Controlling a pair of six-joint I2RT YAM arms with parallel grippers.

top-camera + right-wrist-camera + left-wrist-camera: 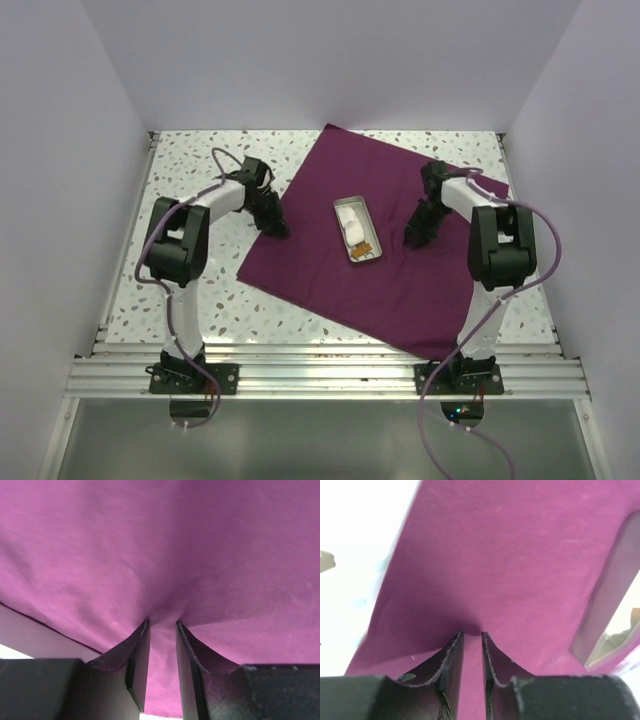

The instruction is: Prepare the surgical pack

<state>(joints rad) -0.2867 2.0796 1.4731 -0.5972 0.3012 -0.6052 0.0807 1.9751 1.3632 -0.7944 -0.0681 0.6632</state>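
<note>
**Purple cloth pinched on both sides**

The purple cloth lies spread on the speckled desk. A metal tray holding white gauze sits at its middle. The left hand, nearly closed, nips a pucker at the cloth's left edge. The right hand does likewise right of the tray.

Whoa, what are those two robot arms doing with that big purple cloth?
They are getting a surgical pack ready. A deep purple square cloth sheet lies spread flat on the speckled table. A small shiny metal tray holding white gauze sits in the middle of the sheet. The left pincer is down near the sheet's left edge, and the right pincer is just right of the tray. Each is pinching a little pucker of fabric. Nothing is folded over the tray yet.
</note>
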